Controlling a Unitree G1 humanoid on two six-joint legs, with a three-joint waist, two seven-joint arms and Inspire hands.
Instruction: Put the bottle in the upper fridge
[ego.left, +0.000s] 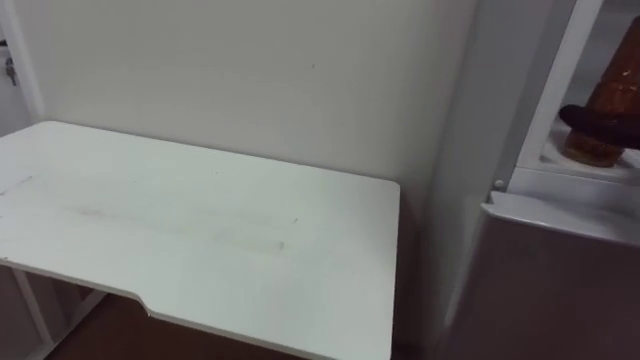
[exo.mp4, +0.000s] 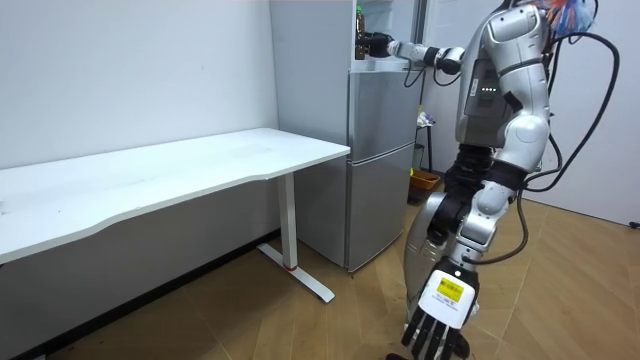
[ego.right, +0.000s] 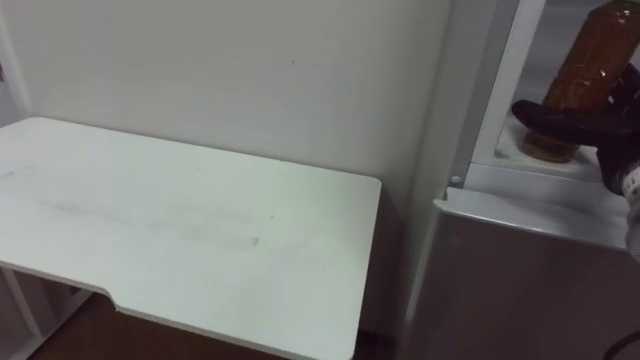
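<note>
Amber-brown, the bottle (ego.right: 588, 60) stands roughly upright inside the open upper compartment of the grey fridge (exo.mp4: 385, 150), its base low by the white shelf floor. The right hand (ego.right: 548, 116) reaches in from the right, dark fingers curled round the bottle's lower part. The robot stands facing the fridge, beside the white bench (ego.left: 200, 230). The left hand (exo.mp4: 440, 322) hangs at its side, fingers loose and straight.
</note>
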